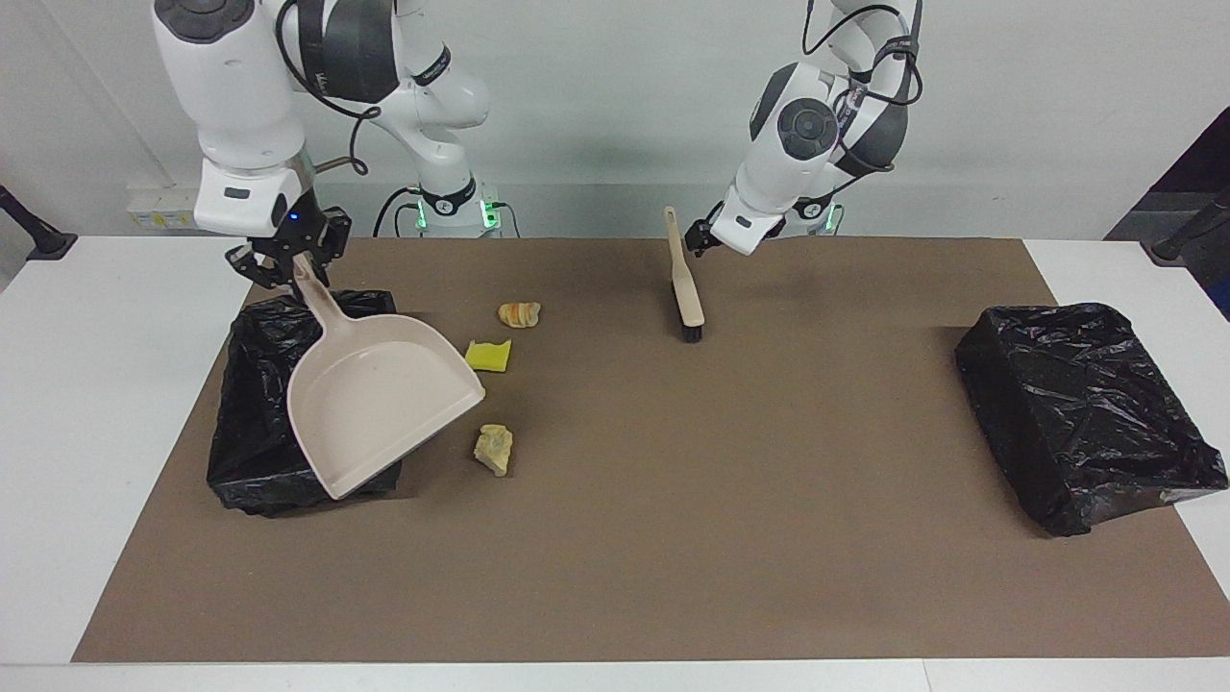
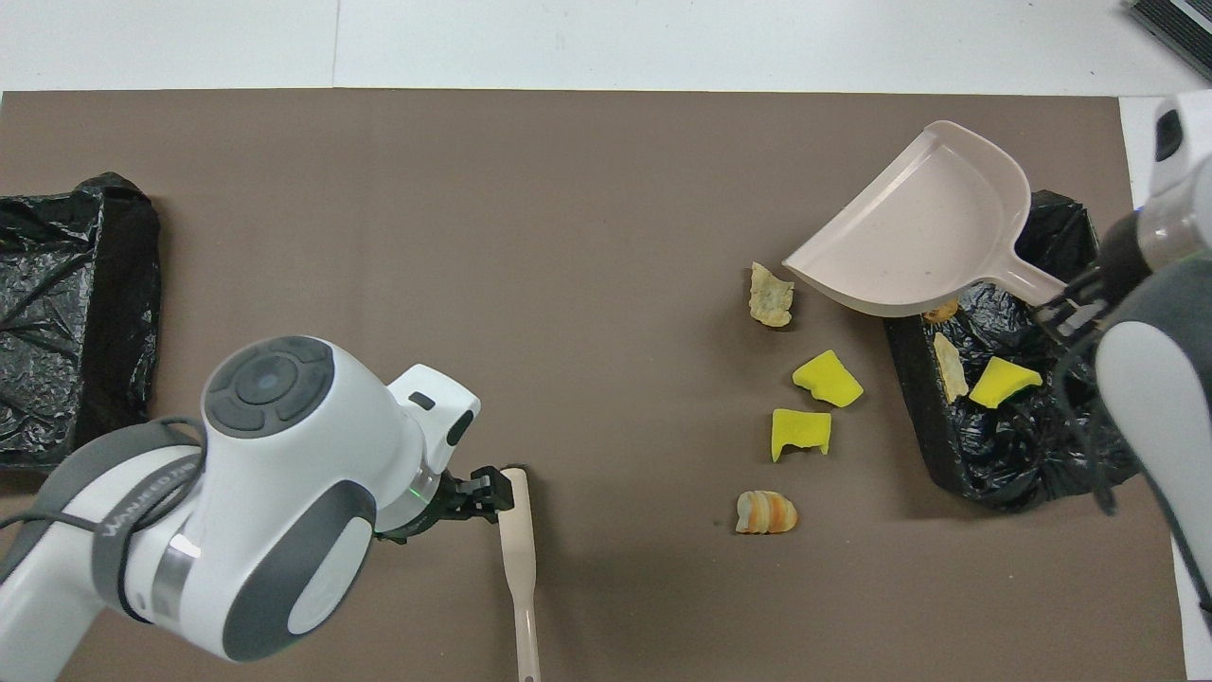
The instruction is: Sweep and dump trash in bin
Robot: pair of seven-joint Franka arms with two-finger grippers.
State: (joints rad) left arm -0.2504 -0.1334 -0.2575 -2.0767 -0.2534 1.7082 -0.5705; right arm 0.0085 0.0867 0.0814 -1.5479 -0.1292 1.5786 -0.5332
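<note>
A brown mat [image 1: 673,538] covers the white table. The right gripper [image 1: 288,261] is clenched on the dustpan [image 1: 380,404] handle, holding the empty pan over the bin [image 2: 1018,455] edge. Three pieces of trash [image 2: 1004,381] lie in that bin; four [image 2: 827,377] lie on the mat just beside it. The left gripper [image 2: 488,488] stands released beside the brush [image 1: 686,293]. Judgement: set the pan lip flat against the mat beside the scraps before sweeping.

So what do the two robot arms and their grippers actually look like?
Both arms are glossy white shells with dark grey joint caps and round grey end discs, black cables looped along the upper links, and green lights at the bases. The left gripper and right gripper are small, black and two-fingered.
</note>
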